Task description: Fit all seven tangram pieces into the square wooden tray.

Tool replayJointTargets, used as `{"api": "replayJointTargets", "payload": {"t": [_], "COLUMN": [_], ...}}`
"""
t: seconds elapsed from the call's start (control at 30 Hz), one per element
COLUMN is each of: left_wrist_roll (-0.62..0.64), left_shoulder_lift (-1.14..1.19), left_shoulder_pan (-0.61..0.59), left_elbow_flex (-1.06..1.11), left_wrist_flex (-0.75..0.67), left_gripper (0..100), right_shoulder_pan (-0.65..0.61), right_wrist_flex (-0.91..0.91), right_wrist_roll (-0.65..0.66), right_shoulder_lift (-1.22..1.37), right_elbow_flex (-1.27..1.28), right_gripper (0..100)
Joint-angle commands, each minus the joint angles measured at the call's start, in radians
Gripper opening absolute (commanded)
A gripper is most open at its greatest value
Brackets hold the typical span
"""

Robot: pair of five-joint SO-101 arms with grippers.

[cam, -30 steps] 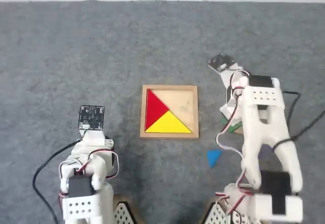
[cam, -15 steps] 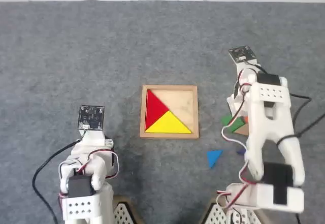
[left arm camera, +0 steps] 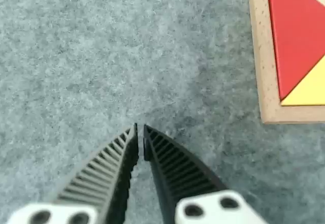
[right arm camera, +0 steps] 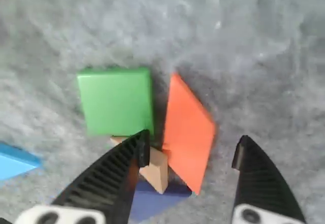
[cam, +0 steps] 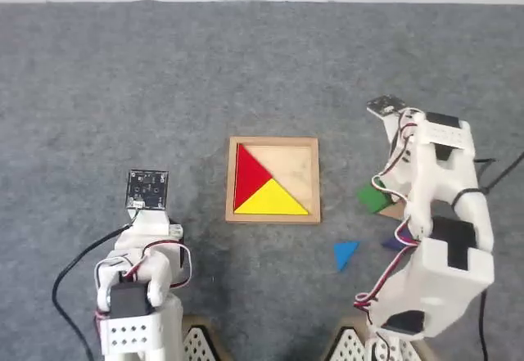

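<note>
The square wooden tray [cam: 274,144] lies mid-table and holds a red triangle [cam: 249,173] and a yellow triangle [cam: 270,200]. To its right, my right arm [cam: 434,181] stands over a cluster of loose pieces. My right gripper [right arm camera: 192,147] hangs open above them, its jaws astride an orange parallelogram [right arm camera: 187,132]. A green square [right arm camera: 116,101], a tan triangle [right arm camera: 155,169] and a dark blue piece [right arm camera: 152,199] lie next to it. The light blue triangle [cam: 345,253] lies apart. My left gripper [left arm camera: 139,130] is shut and empty over bare mat, near the tray's corner [left arm camera: 265,87].
The grey mat [cam: 164,74] covers the whole table, with open room behind and left of the tray. The left arm [cam: 141,279] sits at the front left. A green piece [cam: 372,197] and a purple tip [cam: 393,245] show beside the right arm.
The right arm has swung to the right, away from the tray, and now stands over the loose pieces. More of the green square shows. The left arm has not moved.
</note>
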Motion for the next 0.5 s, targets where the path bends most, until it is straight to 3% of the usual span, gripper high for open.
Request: {"api": "replayJointTargets", "payload": {"t": [0.0, 0.17, 0.47], "left_wrist_roll": [0.017, 0.017, 0.017], "left_shoulder_lift": [-0.018, -0.018, -0.018], "left_shoulder_pan": [-0.005, -0.005, -0.005], "left_elbow_flex": [-0.013, -0.013, -0.013], "left_wrist_flex": [0.003, 0.003, 0.003], "left_gripper": [2, 2, 2], "right_shoulder_pan": [0.019, 0.019, 0.01], "right_wrist_flex": [-0.012, -0.05, -0.105], "right_wrist_roll": [0.034, 0.026, -0.095], "right_shoulder_lift": [0.019, 0.093, 0.054], "right_elbow_flex": [-0.063, -0.064, -0.068], "right_gripper": [28.1, 27.5, 11.8]}}
